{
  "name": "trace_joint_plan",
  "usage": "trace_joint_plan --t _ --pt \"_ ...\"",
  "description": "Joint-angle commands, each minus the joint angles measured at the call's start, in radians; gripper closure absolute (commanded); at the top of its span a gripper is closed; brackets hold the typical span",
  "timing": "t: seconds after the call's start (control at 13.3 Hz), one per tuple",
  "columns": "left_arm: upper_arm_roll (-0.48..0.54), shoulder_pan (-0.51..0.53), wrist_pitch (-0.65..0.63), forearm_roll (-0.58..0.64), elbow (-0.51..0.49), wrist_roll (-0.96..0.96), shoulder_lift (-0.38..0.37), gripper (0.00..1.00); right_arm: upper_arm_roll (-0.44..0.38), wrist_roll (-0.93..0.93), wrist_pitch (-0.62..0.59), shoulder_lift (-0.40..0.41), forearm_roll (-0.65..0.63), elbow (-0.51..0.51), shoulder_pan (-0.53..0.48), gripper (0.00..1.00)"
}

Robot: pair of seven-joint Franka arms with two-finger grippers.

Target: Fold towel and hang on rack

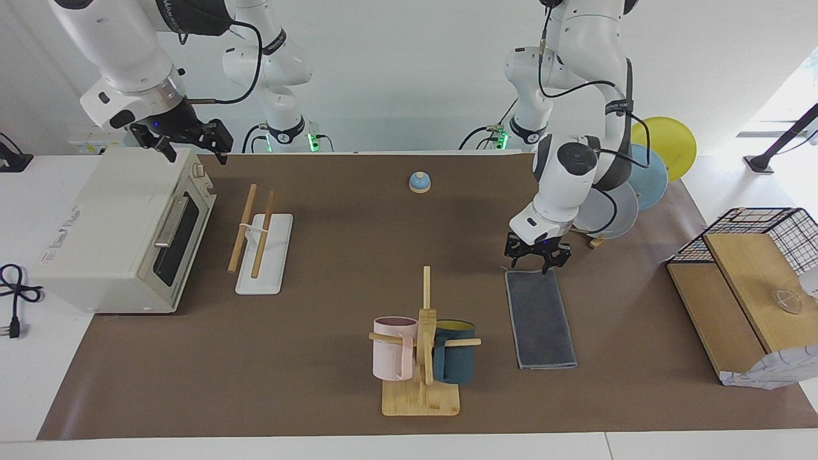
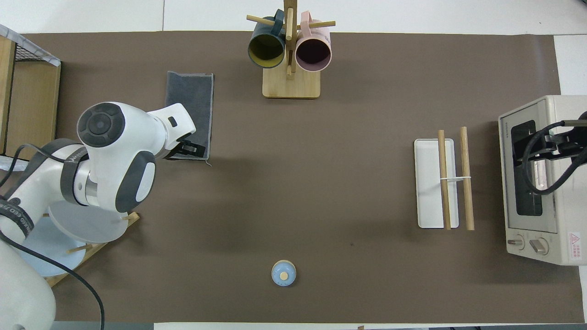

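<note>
Across the facing view from its near edge, a white toaster oven sits at the right arm's end of the bench, and the right pincer waits in the air over its top with its fingers spread wide and nothing between them. Just beside the oven's door stands the rack, a low white base with two light-wood rods lying parallel on a thin white support; both rods are bare. Close to the robots, about midway along the bench, is a small blue bell. Farther from the robots than the bell is a wooden mug stand carrying a pink mug and a teal mug. Beside the stand, toward the left arm's end, the towel lies flat on the bench, folded into a narrow strip with its dark grey face up. The left pincer hangs just over the towel's edge nearest the robots, fingers apart and holding nothing. Next come round plates on a plate stand, then a wooden box with a wire basket
</note>
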Motion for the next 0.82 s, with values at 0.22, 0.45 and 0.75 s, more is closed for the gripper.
trace_joint_plan --t 0.22,0.45,0.75 --pt "-0.003 0.172 0.002 -0.353 0.054 0.213 0.04 0.0 0.012 -0.035 -0.002 -0.016 0.035 -0.017 0.002 0.0" --pt "-0.009 0.187 0.033 -0.388 0.114 0.236 0.163 0.0 0.016 0.0 0.059 -0.028 0.167 -0.063 0.007 0.0" --pt "-0.032 0.192 0.032 -0.418 0.152 0.238 0.217 0.0 0.021 0.252 0.261 -0.114 0.312 -0.265 0.076 0.0"
